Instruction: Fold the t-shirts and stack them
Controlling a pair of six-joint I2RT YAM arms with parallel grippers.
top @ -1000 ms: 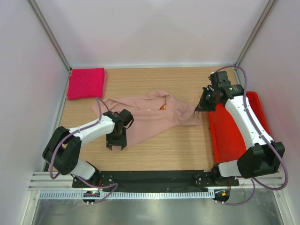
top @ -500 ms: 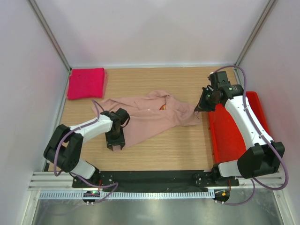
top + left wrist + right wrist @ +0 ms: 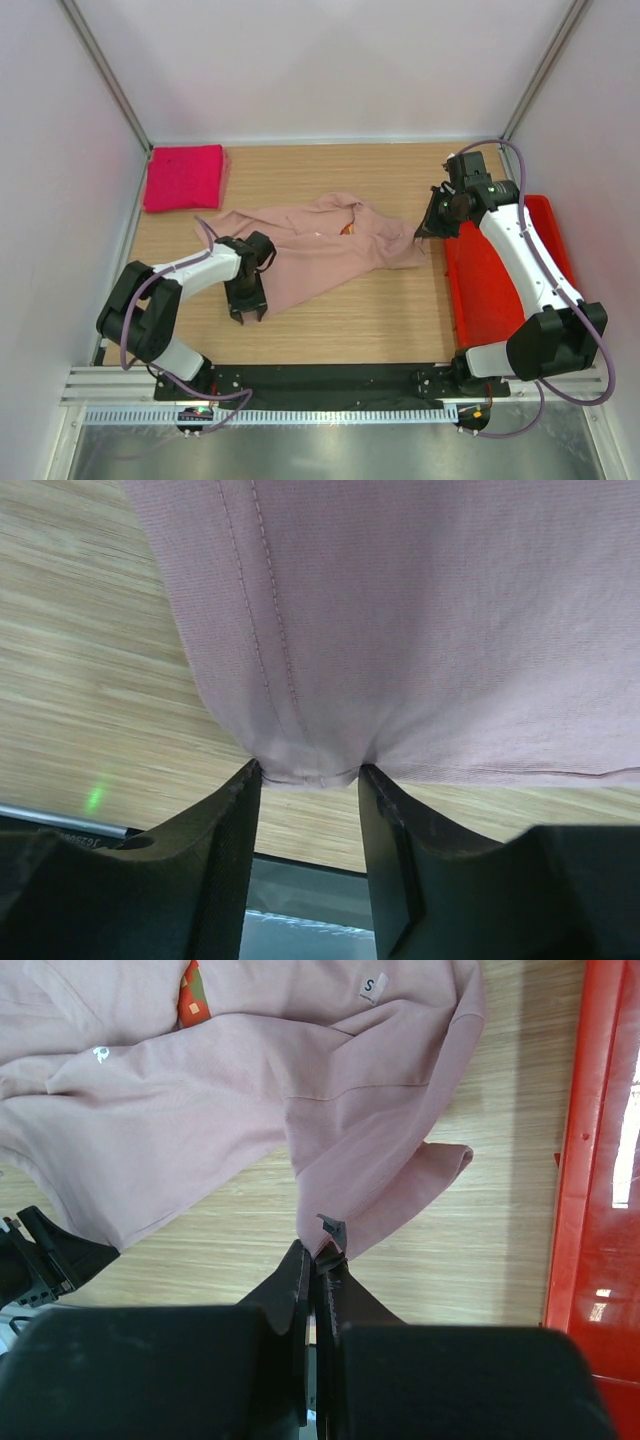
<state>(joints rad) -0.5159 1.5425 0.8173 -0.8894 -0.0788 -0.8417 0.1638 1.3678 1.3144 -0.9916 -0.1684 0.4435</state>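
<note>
Claw state, left gripper [image 3: 308,775]: the fingers bracket the near hem of the pale pink t-shirt [image 3: 320,250]. The stitched edge is gathered between them and touches both inner faces, but the claw is still closing on the cloth. Claw state, right gripper [image 3: 318,1250]: the fingers are pressed together on a small tab of cloth at the shirt's right edge, just beside the red bin [image 3: 500,280]. The shirt lies crumpled and spread across the middle of the wooden table [image 3: 380,310]. Taking hold of it at two well-separated edges probably serves to pull the fabric flat before folding. The magenta t-shirt [image 3: 183,177] lies folded in the far left corner, well apart, and is the likely base for the stack. Readable markings: a white neck label [image 3: 372,986] carries the letter "S". An orange-red pixel graphic [image 3: 193,1005] shows in a fold at the collar. A small white mark [image 3: 100,1054] on the cloth is too small to read.
</note>
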